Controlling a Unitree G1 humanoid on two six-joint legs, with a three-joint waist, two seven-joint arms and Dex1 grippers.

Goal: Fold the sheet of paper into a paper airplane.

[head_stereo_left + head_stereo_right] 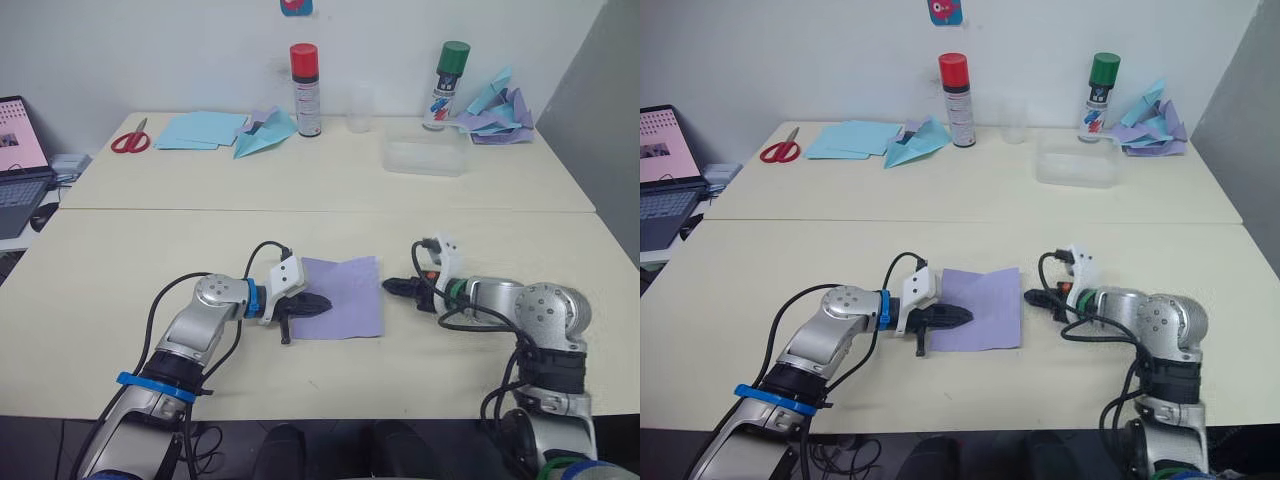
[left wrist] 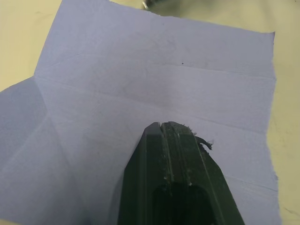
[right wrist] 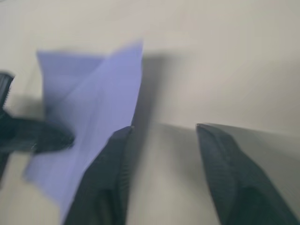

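Observation:
The sheet of paper is pale lavender with faint crease lines and lies flat on the near table between my two grippers. My left gripper is shut, and its joined fingertips rest on top of the sheet's left part. My right gripper is open at the sheet's right edge. In the right wrist view one finger sits at the paper's edge and the other finger is over bare table. Paper airplanes of this lavender paper are in view in the heap on the far table.
On the far table stand a red-capped spray can, a green-capped can, a clear cup and a clear plastic box. Light blue sheets, a light blue plane, scissors and a heap of paper planes lie there. A laptop sits at far left.

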